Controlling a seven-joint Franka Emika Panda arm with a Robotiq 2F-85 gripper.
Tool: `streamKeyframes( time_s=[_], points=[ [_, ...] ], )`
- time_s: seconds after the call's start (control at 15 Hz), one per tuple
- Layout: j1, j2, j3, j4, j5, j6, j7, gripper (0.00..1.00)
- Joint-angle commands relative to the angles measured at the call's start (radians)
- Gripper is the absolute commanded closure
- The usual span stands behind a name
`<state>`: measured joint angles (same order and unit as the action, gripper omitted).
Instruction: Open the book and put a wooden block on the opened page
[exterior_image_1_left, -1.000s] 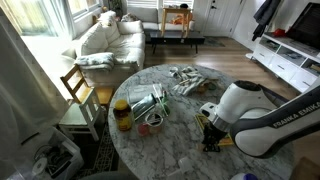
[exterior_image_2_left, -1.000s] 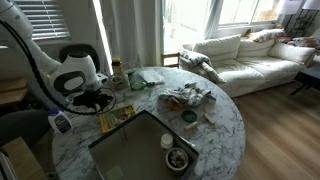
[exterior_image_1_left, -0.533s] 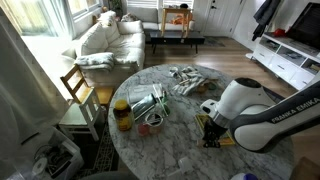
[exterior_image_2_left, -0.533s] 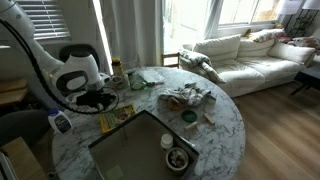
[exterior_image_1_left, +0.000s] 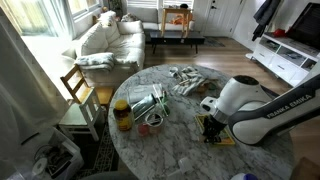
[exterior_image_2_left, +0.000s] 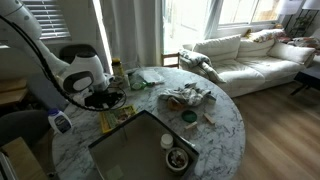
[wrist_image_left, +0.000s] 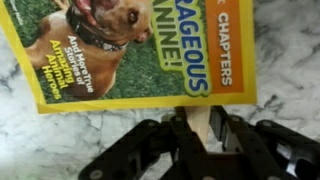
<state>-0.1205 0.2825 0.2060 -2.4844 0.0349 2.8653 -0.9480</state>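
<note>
The book (wrist_image_left: 150, 50) lies shut on the marble table, with a yellow border and a dog picture on its cover. In the wrist view my gripper (wrist_image_left: 198, 112) is right at the book's near edge. It is shut on a pale wooden block (wrist_image_left: 197, 132) held between the fingers. In both exterior views the gripper (exterior_image_1_left: 211, 128) (exterior_image_2_left: 100, 100) is low over the table beside the book (exterior_image_2_left: 118, 115). The arm hides most of the book in an exterior view (exterior_image_1_left: 222, 141).
The round marble table (exterior_image_1_left: 170, 150) holds a jar (exterior_image_1_left: 122, 115), a crumpled shiny bag (exterior_image_1_left: 148, 103) and a crumpled cloth (exterior_image_1_left: 186, 80). A large grey box (exterior_image_2_left: 135, 150) and a small bowl (exterior_image_2_left: 178, 158) sit nearby. A wooden chair (exterior_image_1_left: 78, 95) stands by the table.
The arm has shifted slightly over the book's edge. The gripper stays shut on the block. Nothing else moved.
</note>
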Motion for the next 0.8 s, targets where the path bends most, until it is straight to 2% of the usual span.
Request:
streamKeyframes(
  time_s=[0.0, 0.47, 0.53, 0.6, 0.73],
  points=[
    [-0.001, 0.035, -0.037, 0.031, -0.070, -0.011, -0.016, 0.93],
    [-0.004, 0.061, -0.047, 0.068, -0.107, -0.019, -0.009, 0.93],
    [0.003, 0.060, -0.057, 0.069, -0.119, -0.021, 0.001, 0.64],
    [-0.002, 0.057, -0.051, 0.071, -0.115, -0.024, -0.004, 0.45],
    [-0.003, 0.047, -0.047, 0.074, -0.114, -0.031, -0.006, 0.32]
  ],
)
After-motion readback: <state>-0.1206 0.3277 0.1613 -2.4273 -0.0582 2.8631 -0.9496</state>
